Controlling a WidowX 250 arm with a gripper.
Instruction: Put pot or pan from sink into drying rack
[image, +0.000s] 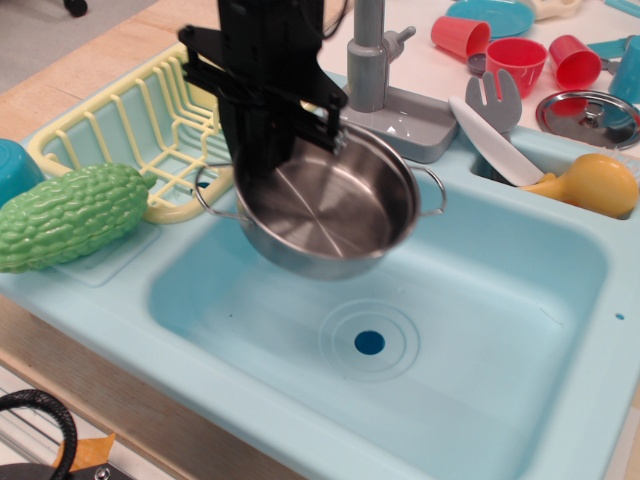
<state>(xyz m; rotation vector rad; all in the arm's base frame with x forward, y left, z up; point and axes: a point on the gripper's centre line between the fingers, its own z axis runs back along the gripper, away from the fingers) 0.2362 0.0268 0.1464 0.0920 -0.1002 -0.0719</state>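
The shiny steel pot (335, 215) with two wire loop handles hangs in the air above the back left part of the light-blue sink (480, 330), tilted a little. My black gripper (272, 145) comes down from above and is shut on the pot's left rim. The pale yellow drying rack (130, 125) lies just left of the pot, with the pot's left handle over the rack's right rim. The sink's drain hole (369, 342) shows below the pot.
A green bumpy toy gourd (68, 215) lies on the counter in front of the rack. The grey faucet (380, 80) stands right behind the pot. A white spatula (495, 145), a yellow toy (590, 185), red cups (515, 60) and a steel lid (590, 115) are at the back right.
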